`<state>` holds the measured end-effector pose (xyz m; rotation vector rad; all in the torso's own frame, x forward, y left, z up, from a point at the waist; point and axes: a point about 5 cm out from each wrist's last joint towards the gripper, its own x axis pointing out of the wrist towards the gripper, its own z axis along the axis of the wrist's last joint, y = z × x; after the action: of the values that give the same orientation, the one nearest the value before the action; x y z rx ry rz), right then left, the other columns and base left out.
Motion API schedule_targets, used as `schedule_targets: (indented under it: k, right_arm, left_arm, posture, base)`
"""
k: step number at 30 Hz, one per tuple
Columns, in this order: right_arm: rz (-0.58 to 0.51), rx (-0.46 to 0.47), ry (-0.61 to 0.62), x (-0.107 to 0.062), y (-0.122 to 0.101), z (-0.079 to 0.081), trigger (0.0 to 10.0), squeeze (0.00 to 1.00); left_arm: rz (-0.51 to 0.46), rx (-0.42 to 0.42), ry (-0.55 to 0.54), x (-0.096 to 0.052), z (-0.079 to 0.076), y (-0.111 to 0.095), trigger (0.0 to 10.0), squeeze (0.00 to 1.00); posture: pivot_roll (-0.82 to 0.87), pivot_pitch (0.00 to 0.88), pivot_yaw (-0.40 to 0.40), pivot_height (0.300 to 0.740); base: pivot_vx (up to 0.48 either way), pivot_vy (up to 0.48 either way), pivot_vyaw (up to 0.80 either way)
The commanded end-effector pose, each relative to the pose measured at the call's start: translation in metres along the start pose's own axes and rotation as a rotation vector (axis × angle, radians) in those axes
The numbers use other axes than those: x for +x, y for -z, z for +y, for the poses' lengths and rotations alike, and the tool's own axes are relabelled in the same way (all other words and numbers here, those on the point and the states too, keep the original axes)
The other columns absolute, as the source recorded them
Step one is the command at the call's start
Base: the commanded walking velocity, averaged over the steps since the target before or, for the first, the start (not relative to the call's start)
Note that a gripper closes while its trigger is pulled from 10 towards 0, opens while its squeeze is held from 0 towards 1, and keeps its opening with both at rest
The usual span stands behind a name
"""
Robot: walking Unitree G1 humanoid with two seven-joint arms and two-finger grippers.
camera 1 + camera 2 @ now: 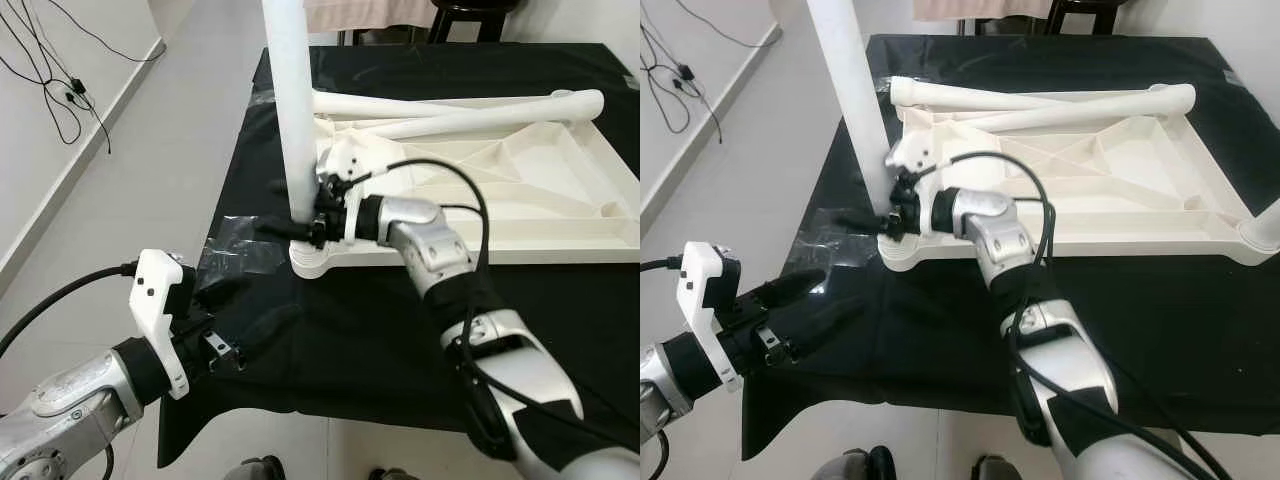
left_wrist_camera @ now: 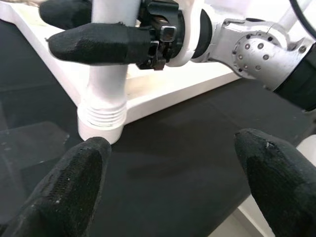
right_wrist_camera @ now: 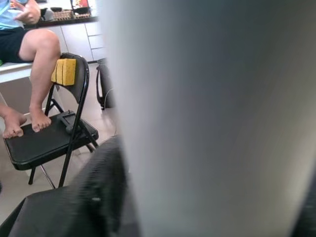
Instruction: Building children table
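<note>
The white children's table top (image 1: 560, 205) lies upside down on a black-covered table (image 1: 350, 340). A white leg (image 1: 290, 110) stands upright in its near-left corner socket (image 2: 101, 116). My right gripper (image 1: 290, 208) is shut on this leg just above the socket, one finger (image 2: 98, 42) in front and one behind. Two more white legs (image 1: 450, 110) lie across the far side of the top. My left gripper (image 1: 815, 305) is open and low, over the cloth near the table's front-left corner, a short way from the socket and touching nothing.
Clear plastic film (image 1: 235, 250) lies on the cloth beside the socket. Cables (image 1: 60, 90) hang against the wall at left. In the right wrist view a person sits with feet on a black folding chair (image 3: 44, 136). A white post (image 1: 1265, 225) stands at the top's right corner.
</note>
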<state>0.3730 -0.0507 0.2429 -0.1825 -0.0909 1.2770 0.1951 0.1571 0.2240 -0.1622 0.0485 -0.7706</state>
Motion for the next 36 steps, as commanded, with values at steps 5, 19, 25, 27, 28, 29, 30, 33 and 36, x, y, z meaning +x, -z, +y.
schedule_targets:
  k: [5,19,25,27,28,29,30,33,36]
  right_arm:
    - [0.062,-0.001,-0.016,0.007,0.014,0.001,0.0,0.0]
    - [0.22,0.177,0.798,-0.03,0.076,0.037,0.0,0.0]
    - [0.18,0.131,0.911,-0.025,0.075,0.047,0.0,0.0]
    - [0.18,0.121,0.905,-0.022,0.078,0.043,0.0,0.0]
    - [0.2,0.122,0.878,-0.018,0.082,0.041,3.3,0.0]
    - [0.2,0.122,0.878,-0.018,0.082,0.041,3.3,0.0]
    - [0.204,0.133,0.838,-0.014,0.085,0.039,10.0,0.0]
    - [0.104,0.17,0.743,-0.012,0.07,0.023,10.0,1.0]
    - [0.016,0.175,0.653,-0.013,0.05,0.011,10.0,1.0]
  left_arm:
    - [0.011,0.01,-0.063,-0.002,0.0,0.009,10.0,0.0]
    - [0.096,-0.03,-0.161,0.002,-0.016,0.054,10.0,0.0]
    - [0.072,-0.045,-0.176,0.013,-0.013,0.063,10.0,0.0]
    - [0.068,-0.033,-0.171,0.016,-0.013,0.065,10.0,0.0]
    - [0.06,-0.026,-0.172,0.018,-0.012,0.066,10.0,0.0]
    - [0.06,-0.026,-0.172,0.018,-0.012,0.066,10.0,0.0]
    - [0.055,-0.021,-0.172,0.019,-0.012,0.067,10.0,0.0]
    - [0.051,-0.022,-0.163,0.021,-0.011,0.07,10.0,0.0]
    - [0.051,-0.025,-0.145,0.022,-0.012,0.072,0.0,0.0]
  posture:
    - [0.01,0.158,-0.006,0.74]
    - [-0.03,0.195,0.006,0.74]
    - [-0.04,0.149,0.009,0.74]
    - [-0.03,0.146,0.008,0.74]
    - [-0.01,0.14,0.012,0.74]
    - [-0.01,0.14,0.012,0.74]
    - [0.0,0.137,0.014,0.74]
    - [0.0,0.124,0.009,0.74]
    - [0.01,0.117,0.008,0.74]
  base:
    - [0.0,0.0,0.0]
    - [0.0,0.0,0.0]
    - [0.0,0.0,0.0]
    - [0.0,0.0,0.0]
    - [0.0,0.0,0.0]
    - [0.0,0.0,0.0]
    - [0.0,0.0,0.0]
    - [0.0,0.0,0.0]
    - [0.0,0.0,0.0]
